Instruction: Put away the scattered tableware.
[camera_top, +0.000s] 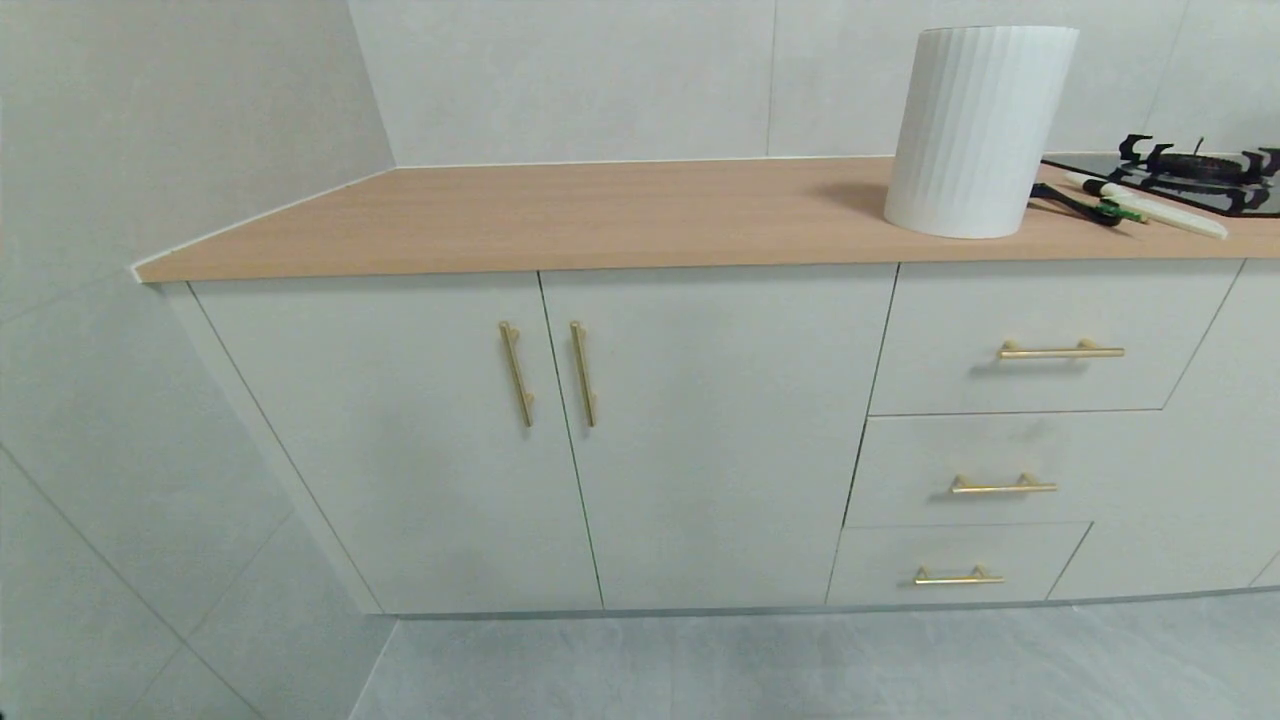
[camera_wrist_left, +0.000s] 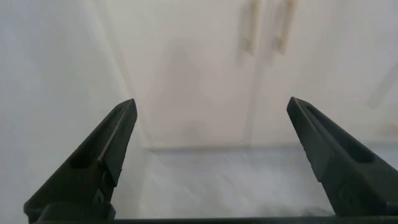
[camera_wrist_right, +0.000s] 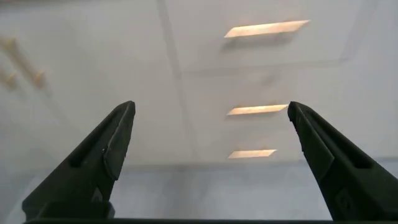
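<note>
**A:** Since the tableware lies far off at the right end of the table (camera_top: 600, 215), where would you take hold?

**B:** Two slim pieces lie flat there, just right of the white ribbed holder (camera_top: 975, 130). One is a black-handled utensil (camera_top: 1078, 204), the other a long white utensil (camera_top: 1160, 212) with a green bit partway along. I cannot tell what kind either is. I judge both light, stiff and smooth, so they may skid under a pinch from above. I'd close the jaws across the middle of a handle, firmly. If the white one proves to be a knife, take the handle end.

**A:** How do the jaws stand?

**B:** The left gripper (camera_wrist_left: 211, 107) and the right gripper (camera_wrist_right: 211, 111) are both spread wide with nothing between them. They sit low in front of the cupboards, the left facing the double doors (camera_top: 400, 440) and the right facing the drawers (camera_top: 1050, 300). Both are well apart from the utensils.

**A:** What stands in the way?

**B:** The holder is tall, and one end of the black utensil runs behind its foot. A reach from the left would meet the holder first, and it looks light enough to tip. The hob (camera_top: 1200, 175) with its black pan support sits just behind the pieces, and the white utensil lies at its glass edge. That leaves little room on that side.
</note>
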